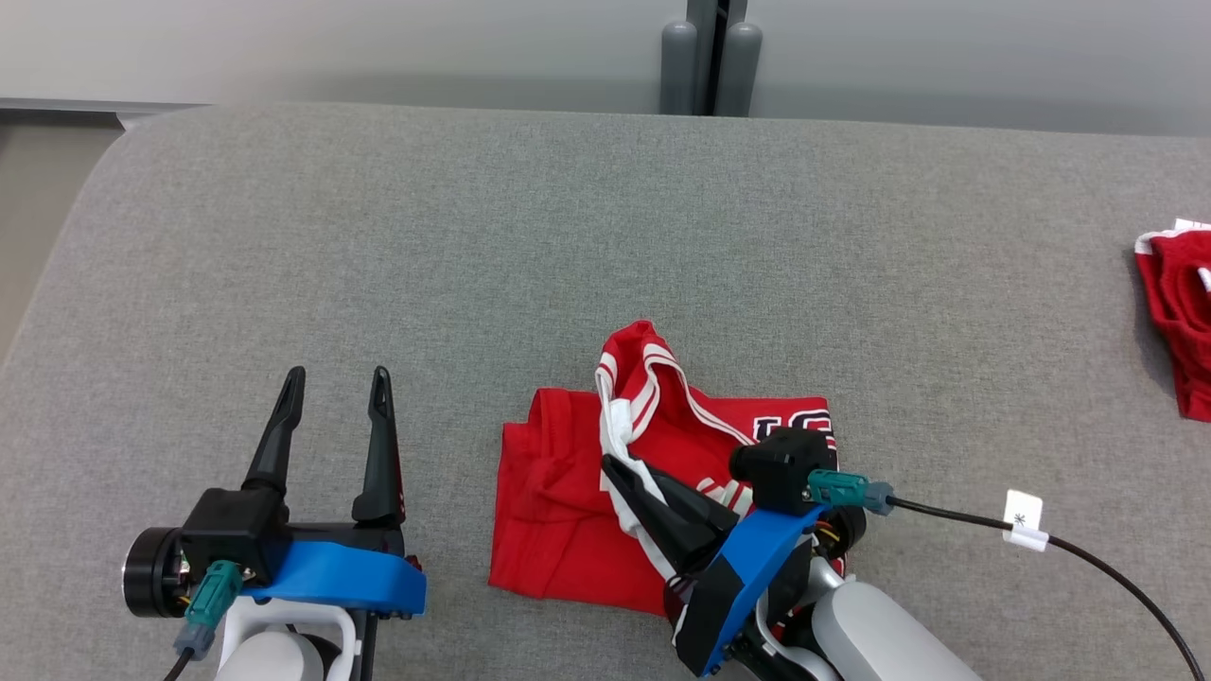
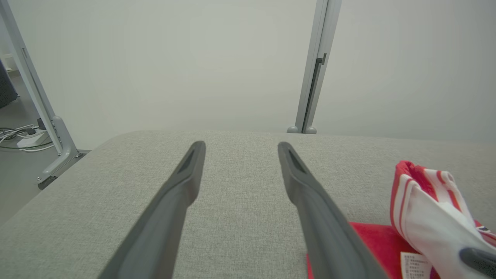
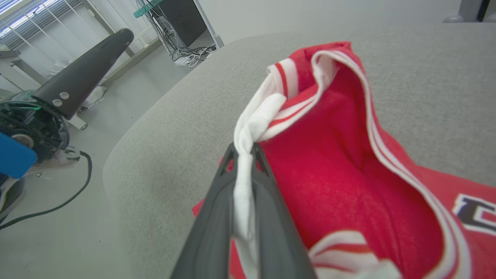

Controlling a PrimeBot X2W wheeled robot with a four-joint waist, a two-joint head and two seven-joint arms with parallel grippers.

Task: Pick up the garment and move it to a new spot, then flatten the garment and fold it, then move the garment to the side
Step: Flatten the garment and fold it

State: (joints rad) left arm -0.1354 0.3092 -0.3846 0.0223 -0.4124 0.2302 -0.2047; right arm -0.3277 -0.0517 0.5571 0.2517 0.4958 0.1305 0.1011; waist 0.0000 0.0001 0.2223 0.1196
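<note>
Right claw (image 3: pixel 243 150): pinched tight on the garment's (image 1: pixel 558 501) white trim.
Left claw (image 1: pixel 339 378): spread wide, empty, left of garment.
Garment axis: left-right; trim raised.

Garment (image 1: pixel 568 511) on table (image 1: pixel 473 236); second garment (image 1: pixel 1178 312) far right.

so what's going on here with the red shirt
A robot is handling a red shirt on a grey padded table. Its right gripper is shut on a white-trimmed edge of the shirt and holds that part raised, while the rest lies on the table. The left gripper is open and empty, just left of the shirt. Another red garment lies at the table's right edge.
</note>
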